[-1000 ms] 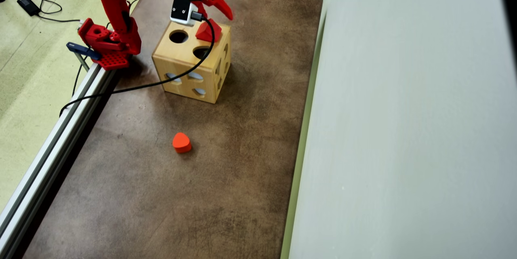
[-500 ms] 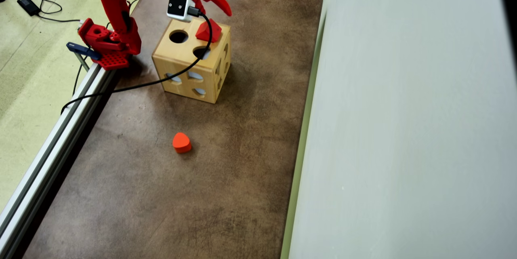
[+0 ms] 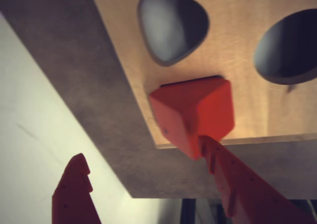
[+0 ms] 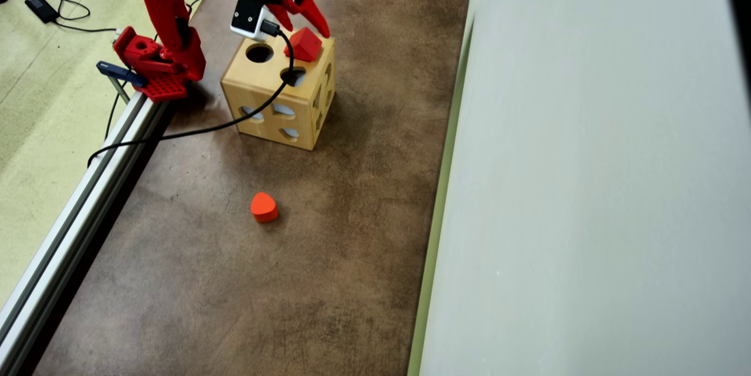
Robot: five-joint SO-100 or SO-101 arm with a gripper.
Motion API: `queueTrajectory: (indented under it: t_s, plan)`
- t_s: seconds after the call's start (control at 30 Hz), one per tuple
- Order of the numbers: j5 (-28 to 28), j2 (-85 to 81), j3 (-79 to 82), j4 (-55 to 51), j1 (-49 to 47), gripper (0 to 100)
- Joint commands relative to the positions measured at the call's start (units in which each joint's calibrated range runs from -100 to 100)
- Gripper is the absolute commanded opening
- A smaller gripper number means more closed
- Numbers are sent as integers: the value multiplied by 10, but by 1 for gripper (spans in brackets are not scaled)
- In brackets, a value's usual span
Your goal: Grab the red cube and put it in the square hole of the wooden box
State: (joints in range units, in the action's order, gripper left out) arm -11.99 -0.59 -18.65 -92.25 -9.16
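Your end effector (image 3: 143,169) is partly open and grasps nothing. In the wrist view one finger (image 3: 237,179) touches the lower corner of the red cube (image 3: 195,112); the other finger (image 3: 74,194) hangs well apart, off the box edge. The cube sits tilted on the wooden box (image 4: 276,94) top, partly sunk in a hole near the corner. In the overhead view, an orange rounded block (image 4: 264,207) lies alone on the brown surface (image 4: 328,282).
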Motion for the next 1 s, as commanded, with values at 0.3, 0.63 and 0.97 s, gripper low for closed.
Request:
queueTrajectory:
  t_s: [0.3,0.63,0.97]
  plan:
    - [3,89,-14,54,-7,34]
    - [3,175,37,46,-21,34]
    - [-2,145,218,30,-48,34]
